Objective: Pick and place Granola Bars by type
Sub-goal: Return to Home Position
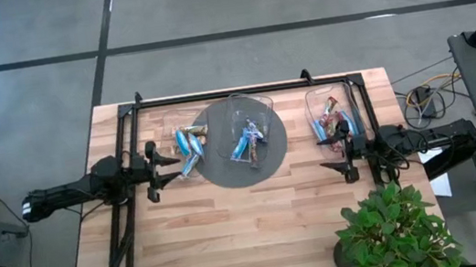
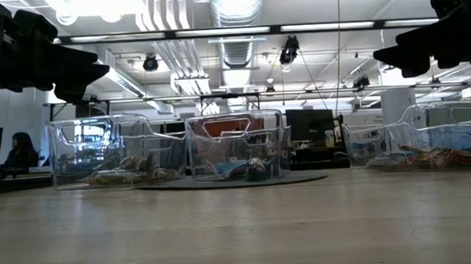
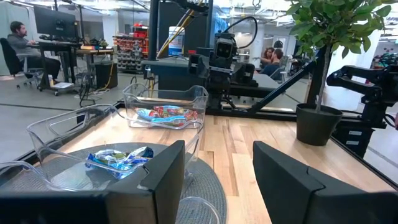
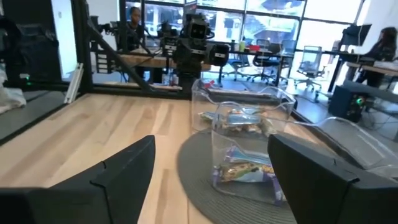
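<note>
Granola bars lie in three clear bins along the table's far half. Blue-wrapped and brownish-gold bars (image 1: 186, 144) lie in the left bin (image 1: 183, 122). A mixed heap of bars (image 1: 248, 141) sits in the middle bin (image 1: 251, 104), which stands on a round grey mat (image 1: 224, 168). Blue and reddish bars (image 1: 333, 125) are in the right bin (image 1: 315, 100). My left gripper (image 1: 169, 167) hovers open and level beside the left bin. My right gripper (image 1: 327, 155) hovers open and level just in front of the right bin. Neither has anything between its fingers (image 3: 158, 180) (image 4: 109, 180).
A black frame (image 1: 241, 90) runs along the table's far edge and down both sides. A potted plant (image 1: 396, 228) stands at the near right corner. Bare wood (image 1: 242, 234) spreads over the near half. People sit at desks in the room beyond.
</note>
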`<action>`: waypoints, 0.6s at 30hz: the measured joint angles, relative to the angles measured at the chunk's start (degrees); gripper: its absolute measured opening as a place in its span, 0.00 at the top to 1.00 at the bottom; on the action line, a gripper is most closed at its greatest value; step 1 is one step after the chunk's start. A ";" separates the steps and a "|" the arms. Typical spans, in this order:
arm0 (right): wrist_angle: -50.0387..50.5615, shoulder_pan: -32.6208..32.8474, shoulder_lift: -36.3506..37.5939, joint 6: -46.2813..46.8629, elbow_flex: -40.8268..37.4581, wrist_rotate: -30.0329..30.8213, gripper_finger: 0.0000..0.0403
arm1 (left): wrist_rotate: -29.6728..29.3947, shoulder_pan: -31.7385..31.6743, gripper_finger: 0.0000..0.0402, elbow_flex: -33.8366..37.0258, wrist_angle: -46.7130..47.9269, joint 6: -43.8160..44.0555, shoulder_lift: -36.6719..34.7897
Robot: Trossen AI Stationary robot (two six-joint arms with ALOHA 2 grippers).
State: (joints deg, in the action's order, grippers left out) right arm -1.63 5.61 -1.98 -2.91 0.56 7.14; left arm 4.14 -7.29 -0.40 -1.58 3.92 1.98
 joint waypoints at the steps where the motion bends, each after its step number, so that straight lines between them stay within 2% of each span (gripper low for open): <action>1: 0.01 0.00 0.00 0.61 0.02 -0.13 0.26 | 0.00 0.00 0.57 0.00 0.00 0.00 0.00; 18: -0.05 0.00 0.00 2.76 -0.01 -0.12 0.22 | 0.00 0.00 0.57 0.00 -0.02 0.00 0.00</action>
State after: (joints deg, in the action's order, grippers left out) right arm -1.68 5.61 -1.98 -0.16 0.56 7.01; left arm 4.14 -7.29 -0.40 -1.61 3.92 1.98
